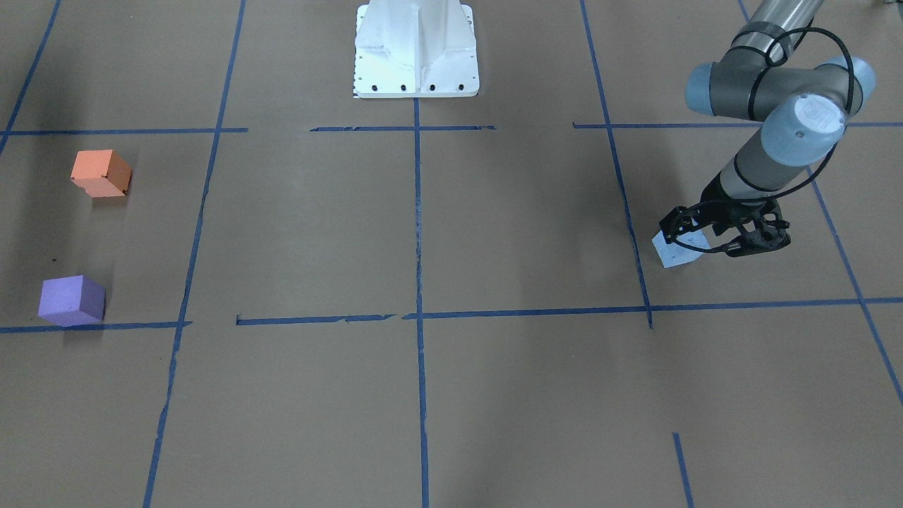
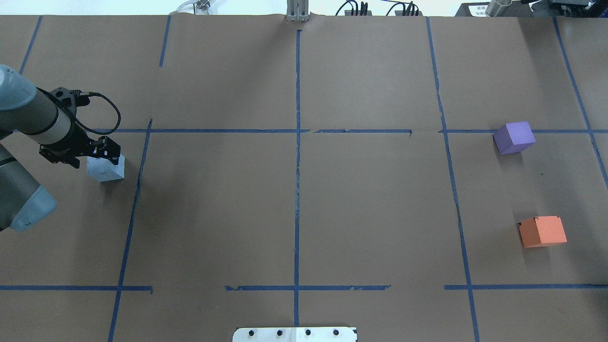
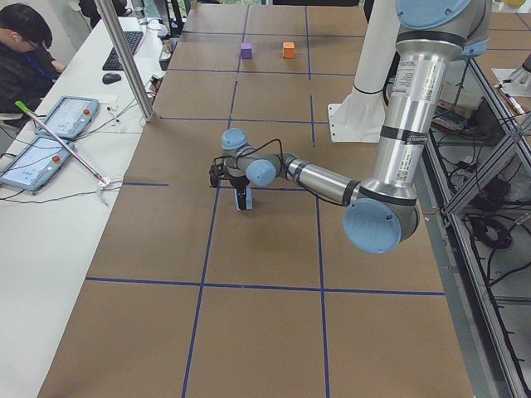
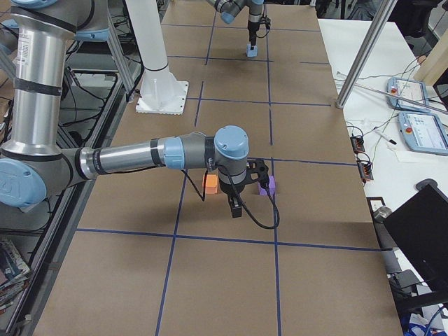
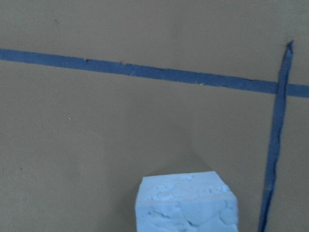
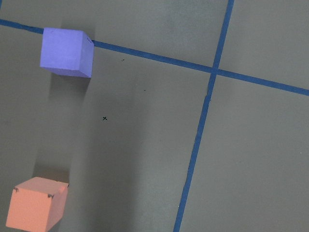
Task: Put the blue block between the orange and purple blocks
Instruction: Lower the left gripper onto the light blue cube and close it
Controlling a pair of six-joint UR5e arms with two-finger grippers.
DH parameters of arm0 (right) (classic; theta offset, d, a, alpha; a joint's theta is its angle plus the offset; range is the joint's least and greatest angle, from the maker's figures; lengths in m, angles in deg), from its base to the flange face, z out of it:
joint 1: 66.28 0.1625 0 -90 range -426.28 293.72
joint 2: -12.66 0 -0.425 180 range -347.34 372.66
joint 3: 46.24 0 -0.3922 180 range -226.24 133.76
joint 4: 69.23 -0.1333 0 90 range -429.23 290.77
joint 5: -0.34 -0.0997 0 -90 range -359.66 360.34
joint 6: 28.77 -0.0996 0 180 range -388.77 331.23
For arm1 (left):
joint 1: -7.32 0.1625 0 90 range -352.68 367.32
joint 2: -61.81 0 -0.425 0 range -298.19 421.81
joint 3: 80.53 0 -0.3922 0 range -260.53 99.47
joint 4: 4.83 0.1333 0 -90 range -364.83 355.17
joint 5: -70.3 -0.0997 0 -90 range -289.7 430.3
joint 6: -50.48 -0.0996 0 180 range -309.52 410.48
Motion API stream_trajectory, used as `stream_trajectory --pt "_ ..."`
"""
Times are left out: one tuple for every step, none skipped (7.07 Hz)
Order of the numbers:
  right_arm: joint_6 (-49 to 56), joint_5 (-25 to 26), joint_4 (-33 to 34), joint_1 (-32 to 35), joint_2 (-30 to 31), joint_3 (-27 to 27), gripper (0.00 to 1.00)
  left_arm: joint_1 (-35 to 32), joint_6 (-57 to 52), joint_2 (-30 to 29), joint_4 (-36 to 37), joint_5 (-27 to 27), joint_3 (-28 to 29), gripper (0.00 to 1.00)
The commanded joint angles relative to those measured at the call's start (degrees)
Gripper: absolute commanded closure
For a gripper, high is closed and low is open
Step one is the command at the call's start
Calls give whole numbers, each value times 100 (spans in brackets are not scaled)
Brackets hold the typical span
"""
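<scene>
Left gripper [image 2: 107, 152] sits on the blue block [image 2: 107, 169] at the tabletop's [image 2: 294, 213] left end; its fingers are open and do not grasp it. Orange block [image 2: 542, 231] and purple block [image 2: 514, 137] lie far right, right gripper [image 4: 236, 207] near these 2, fingers unreadable.

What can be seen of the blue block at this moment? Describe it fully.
The blue block is a pale blue cube that looks like foam, with a rough, pitted top face. It lies at the robot's left end of the brown paper-covered table, beside a blue tape line, far from the orange block and purple block. The left gripper is directly over it; its jaws are open and do not grip it.
</scene>
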Motion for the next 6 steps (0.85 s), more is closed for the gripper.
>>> stream_trajectory --pt "9 -1 0 0 2 -12 0 75 35 -41 -456 5 366 0" --pt "18 8 0 0 2 -12 0 75 18 -41 -465 13 349 2" --pt "18 8 0 0 2 -21 0 66 26 -32 -448 48 254 57" --pt "9 8 0 0 2 -21 0 57 18 -6 -396 92 26 89" --pt "9 8 0 0 2 -21 0 57 35 -41 -169 58 -272 92" --pt "0 -1 0 0 2 -13 0 66 44 -433 338 -21 -510 92"
